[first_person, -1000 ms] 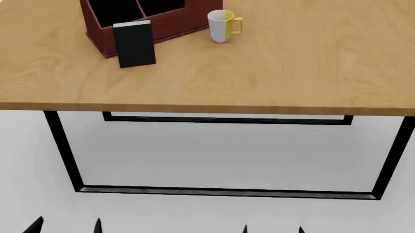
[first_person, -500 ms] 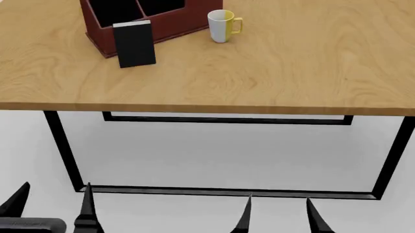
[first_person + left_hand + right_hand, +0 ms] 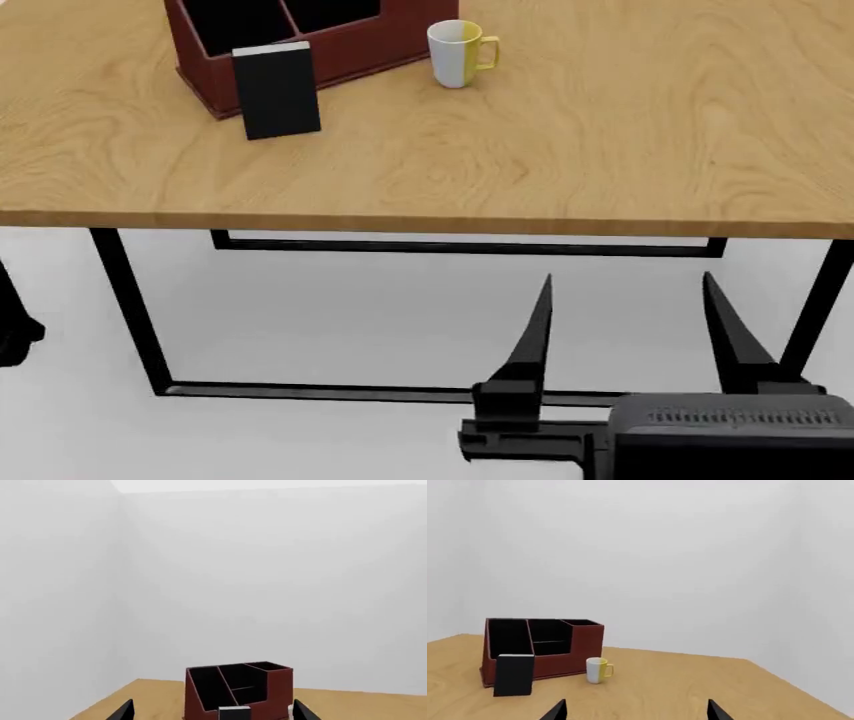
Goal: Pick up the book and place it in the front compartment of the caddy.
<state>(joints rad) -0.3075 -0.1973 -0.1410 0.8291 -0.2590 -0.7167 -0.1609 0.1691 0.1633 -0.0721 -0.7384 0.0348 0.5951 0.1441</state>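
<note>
Three items stand on the wooden table (image 3: 561, 150): caddy (image 3: 350, 48), book (image 3: 276, 91), mug (image 3: 454, 53).

Book: black hardcover, upright, standing free a little in front of the caddy's near wall; outside every compartment. Not yet picked up.

Caddy: red-brown box, black interior, at the table's far left part. Mug, white and yellow, just beside the caddy's right end.

Right gripper (image 3: 625, 300): below the table's near edge, well apart from the book; fingers spread wide, nothing between them.

Left gripper (image 3: 212, 711): only two finger tips show in its wrist view, set apart and empty; caddy and book lie ahead of it.

Step in hand, by judgement: approach. Done well, one arm rises above the table's edge first, then closes on the book's upper edge across its thin faces, avoiding the mug and the caddy's wall, so the book does not topple.
</note>
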